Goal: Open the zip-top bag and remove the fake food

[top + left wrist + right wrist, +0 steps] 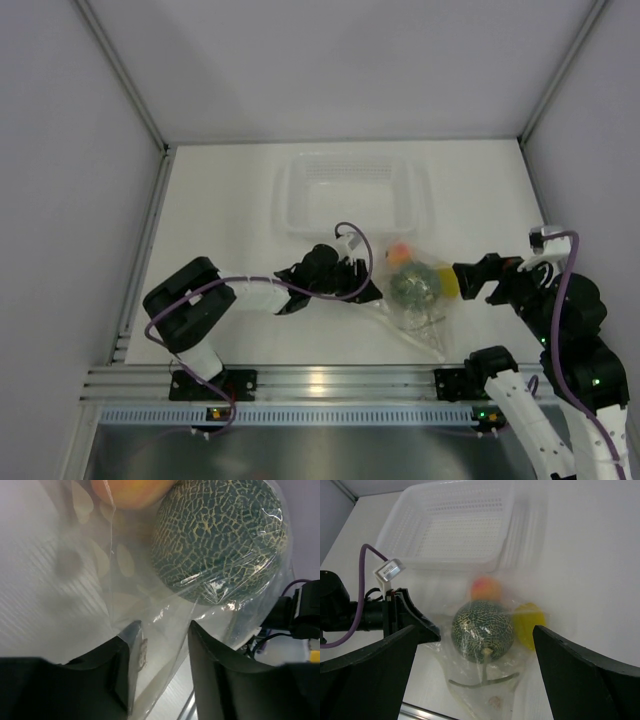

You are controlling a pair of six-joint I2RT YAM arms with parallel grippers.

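The clear zip-top bag [425, 310] lies on the white table between my two grippers. Inside it is the fake food: a mottled green melon [413, 283] with a thin stem, an orange-red fruit [399, 252] and a yellow one [447, 280]. My left gripper [368, 290] is at the bag's left edge. In the left wrist view its jaws [162, 627] stand apart with a fold of the bag's film [165, 610] between them, just below the melon [220, 535]. My right gripper [475, 630] hangs wide open on the bag's right side, with the melon [482, 630] framed between its fingers.
A rigid clear tub [350, 195] with a perforated floor stands on the table behind the bag. The aluminium rail [320, 385] with both arm bases runs along the near edge. Grey walls close the table in on the left, back and right.
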